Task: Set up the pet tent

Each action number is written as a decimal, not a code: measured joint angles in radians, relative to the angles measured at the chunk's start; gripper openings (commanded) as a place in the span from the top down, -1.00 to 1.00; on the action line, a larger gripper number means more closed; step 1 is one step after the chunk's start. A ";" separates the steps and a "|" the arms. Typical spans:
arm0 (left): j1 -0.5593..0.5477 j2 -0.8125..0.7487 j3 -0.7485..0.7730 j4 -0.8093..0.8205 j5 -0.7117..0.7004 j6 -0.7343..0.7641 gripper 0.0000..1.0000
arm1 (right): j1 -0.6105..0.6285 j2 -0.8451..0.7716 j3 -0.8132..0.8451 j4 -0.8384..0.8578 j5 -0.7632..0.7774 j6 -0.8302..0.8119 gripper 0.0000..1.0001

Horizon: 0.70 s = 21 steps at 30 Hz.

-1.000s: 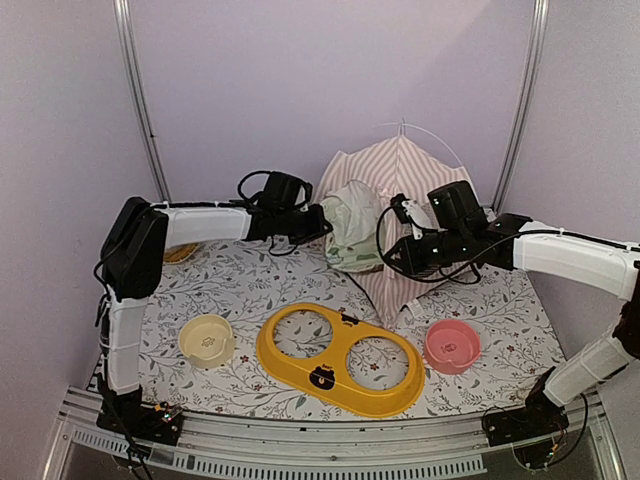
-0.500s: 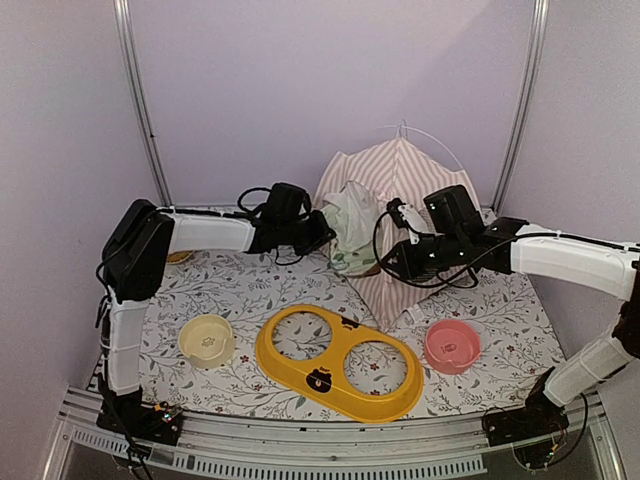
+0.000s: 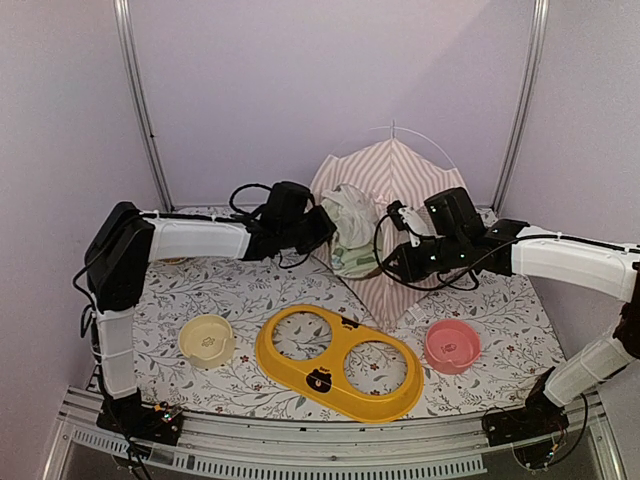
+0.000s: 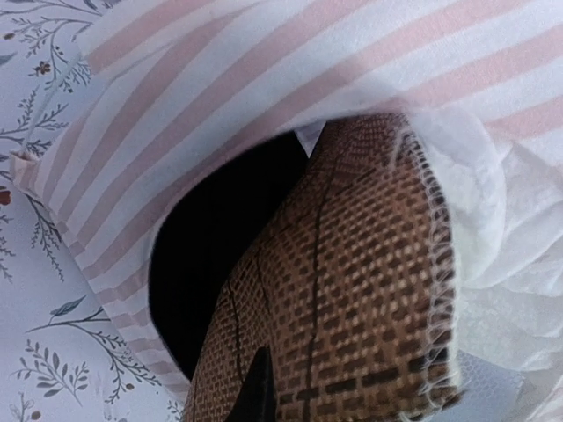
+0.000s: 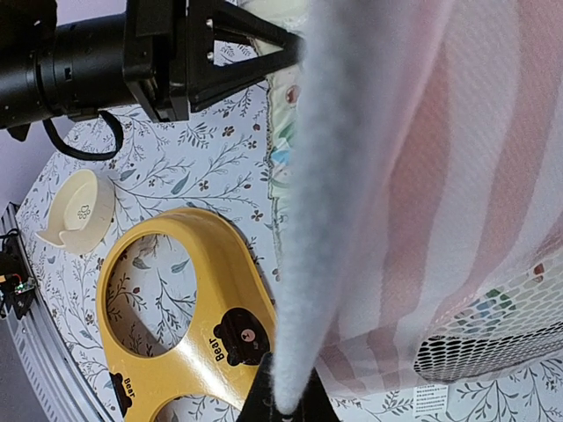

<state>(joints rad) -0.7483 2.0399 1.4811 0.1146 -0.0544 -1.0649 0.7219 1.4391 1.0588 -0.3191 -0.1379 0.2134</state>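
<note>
Floral worktop [image 3: 240, 290] carries the tent [image 3: 400, 175] at its 1 o'clock edge, upright near the back wall. At the tent's 9 o'clock the left tool [image 3: 322, 230] looks clamped on the mat [image 4: 352, 290] before the dark door opening, while at 5 o'clock the right tool [image 5: 288, 400] pinches a pale fabric edge. I judge the right should hold the door wide while the left feeds the mat in low and flat, without tipping the tent.

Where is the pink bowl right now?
Top view, right side: the pink bowl sits just right of the yellow feeder tray, in front of the pet tent.
</note>
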 measured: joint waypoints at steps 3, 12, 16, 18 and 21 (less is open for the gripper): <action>-0.036 -0.024 -0.062 0.042 -0.059 -0.016 1.00 | 0.004 0.000 0.000 -0.002 -0.011 -0.007 1.00; -0.055 0.012 -0.065 0.087 -0.080 -0.033 0.34 | 0.032 0.003 0.001 -0.010 0.015 0.000 0.98; -0.051 0.006 -0.087 0.091 -0.069 -0.003 -0.13 | 0.035 0.002 0.000 -0.010 0.028 0.011 0.98; -0.049 -0.015 -0.124 0.093 -0.064 0.024 -0.27 | 0.037 0.002 0.000 -0.010 0.031 0.015 0.98; -0.047 -0.073 -0.199 0.086 -0.053 0.068 -0.58 | 0.037 0.002 0.000 -0.010 0.031 0.019 0.97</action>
<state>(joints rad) -0.7956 1.9667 1.2819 0.2008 -0.1074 -0.9970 0.7593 1.4410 1.0592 -0.3290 -0.1066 0.2325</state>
